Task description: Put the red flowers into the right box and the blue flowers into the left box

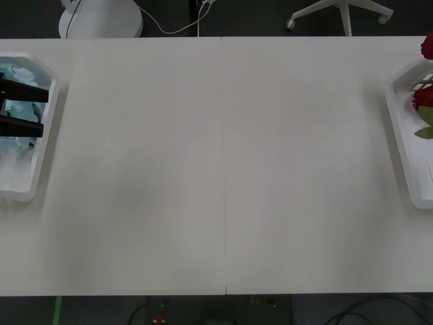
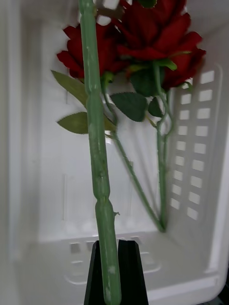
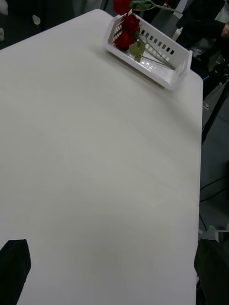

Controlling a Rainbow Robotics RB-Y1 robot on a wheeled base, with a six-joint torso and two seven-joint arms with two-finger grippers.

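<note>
The right box (image 1: pixel 406 145) sits at the table's right edge with red flowers (image 2: pixel 152 33) lying in it, blooms at its far end. My right gripper (image 2: pixel 112 250) is over this box, shut on the green stem (image 2: pixel 98 157) of another red rose, whose bloom (image 1: pixel 427 46) hangs just beyond the box's far end. At the table's left edge, the left box (image 1: pixel 37 169) holds the blue flowers (image 1: pixel 20 74). Above them my left gripper (image 1: pixel 20 110) stands open with nothing between its black fingers.
The white table (image 1: pixel 223 169) stretches wide and bare between the two boxes. Beyond its far edge stand a white round base (image 1: pixel 101 19) and a chair's legs (image 1: pixel 342 13). In the left wrist view, the right box (image 3: pixel 157 64) sits near the table's corner.
</note>
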